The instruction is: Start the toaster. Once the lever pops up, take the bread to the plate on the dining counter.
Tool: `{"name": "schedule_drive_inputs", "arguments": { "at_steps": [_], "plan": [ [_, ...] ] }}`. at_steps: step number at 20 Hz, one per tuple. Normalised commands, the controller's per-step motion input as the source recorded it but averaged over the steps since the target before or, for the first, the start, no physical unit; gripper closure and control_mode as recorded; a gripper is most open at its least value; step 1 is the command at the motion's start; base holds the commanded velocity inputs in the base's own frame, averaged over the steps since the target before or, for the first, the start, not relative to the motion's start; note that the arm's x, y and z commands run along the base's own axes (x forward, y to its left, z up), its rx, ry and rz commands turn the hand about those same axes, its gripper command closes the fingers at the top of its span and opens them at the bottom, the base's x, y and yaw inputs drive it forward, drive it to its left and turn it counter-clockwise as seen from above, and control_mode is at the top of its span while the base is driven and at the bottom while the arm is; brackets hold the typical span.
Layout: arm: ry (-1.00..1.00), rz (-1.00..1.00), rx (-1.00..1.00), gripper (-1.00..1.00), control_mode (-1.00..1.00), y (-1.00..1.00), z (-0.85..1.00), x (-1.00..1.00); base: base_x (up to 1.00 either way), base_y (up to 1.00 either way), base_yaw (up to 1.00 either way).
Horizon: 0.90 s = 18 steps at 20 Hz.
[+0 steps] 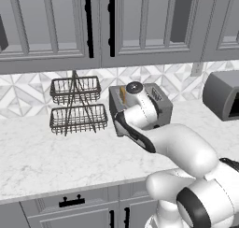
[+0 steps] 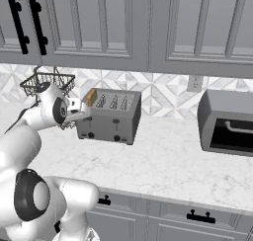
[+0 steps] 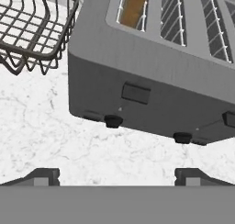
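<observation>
The grey four-slot toaster [image 2: 111, 115] stands on the wall counter against the tiled backsplash. The bread [image 2: 91, 97], a tan slice, stands up out of its leftmost slot [image 3: 134, 5]. My gripper [image 3: 119, 177] hovers a short way in front of the toaster's front face, open, with its fingertips [image 3: 43, 176] wide apart and nothing between them. It faces the left black lever [image 3: 136, 93] and the small knob [image 3: 113, 121] below it. From the left base view my arm covers much of the toaster [image 1: 161, 103]. The plate and the dining counter are out of view.
A two-tier wire basket [image 1: 74, 105] stands just left of the toaster, close to my hand [image 2: 59, 109]. A dark grey oven box [image 2: 230, 121] sits at the right on the marble counter [image 2: 163, 161]. Grey wall cabinets [image 2: 123, 27] hang above.
</observation>
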Motion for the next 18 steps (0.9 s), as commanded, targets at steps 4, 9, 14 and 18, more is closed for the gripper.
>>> {"name": "schedule_drive_inputs", "arguments": {
  "at_steps": [4,9,14,18],
  "plan": [
    [0.0,0.03,0.0,-1.0,-1.0,0.21,-0.2,0.33,0.0,0.0,0.0],
    [-0.01,0.03,0.0,-1.0,-1.0,0.08,-0.17,0.38,0.0,0.0,0.0],
    [-0.04,0.04,0.0,-1.0,-1.0,0.0,-0.25,0.17,0.0,0.0,0.0],
    [-0.07,0.06,0.0,-1.0,-1.0,0.0,-0.28,0.04,0.0,0.0,0.0]
  ]
}}
